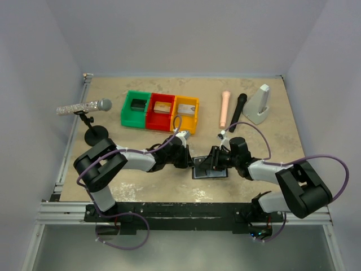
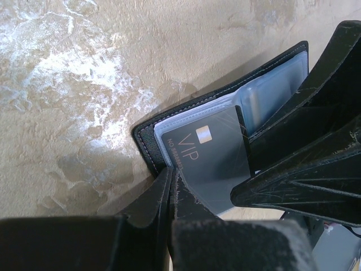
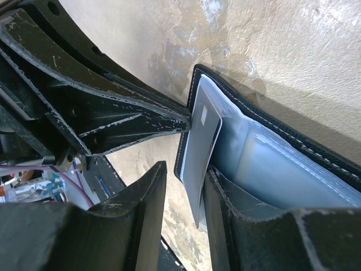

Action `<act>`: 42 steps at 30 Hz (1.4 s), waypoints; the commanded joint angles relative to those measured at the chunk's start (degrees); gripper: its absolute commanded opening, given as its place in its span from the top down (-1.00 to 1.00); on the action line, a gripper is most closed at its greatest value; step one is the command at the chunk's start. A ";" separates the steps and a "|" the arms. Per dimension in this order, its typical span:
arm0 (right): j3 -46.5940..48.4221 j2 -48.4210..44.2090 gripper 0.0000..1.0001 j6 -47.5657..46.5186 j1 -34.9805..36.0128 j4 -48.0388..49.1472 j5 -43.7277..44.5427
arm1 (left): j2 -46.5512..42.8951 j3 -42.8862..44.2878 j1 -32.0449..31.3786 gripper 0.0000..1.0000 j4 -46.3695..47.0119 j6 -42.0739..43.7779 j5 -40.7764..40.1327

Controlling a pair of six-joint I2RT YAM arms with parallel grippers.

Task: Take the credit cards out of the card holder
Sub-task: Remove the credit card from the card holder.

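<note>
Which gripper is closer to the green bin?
Left. The left gripper is at the left edge of the card holder, toward the green bin; the right gripper is over its middle, farther away.

microphone (image 1: 84, 106), coloured bins (image 1: 128, 121), grey wedge (image 1: 260, 105)

"VIP" in pale letters on the dark card (image 2: 208, 155), smaller "NO." line below, digits illegible

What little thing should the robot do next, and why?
Probably close the right gripper on the dark VIP card: it sticks out of the card holder between open jaws, while the shut left gripper rests on the holder's edge.
</note>
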 commanded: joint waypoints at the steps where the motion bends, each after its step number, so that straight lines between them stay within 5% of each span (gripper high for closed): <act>1: 2.22 -1.93 0.29 -0.38 0.58 -0.24 -2.77 | 1.81 -1.71 -0.65 1.00 -1.45 -0.30 -0.57; 42: 2.31 -9.66 0.41 -2.23 -0.64 -7.98 -0.83 | 4.89 -4.52 0.93 1.00 -1.63 -2.14 -3.21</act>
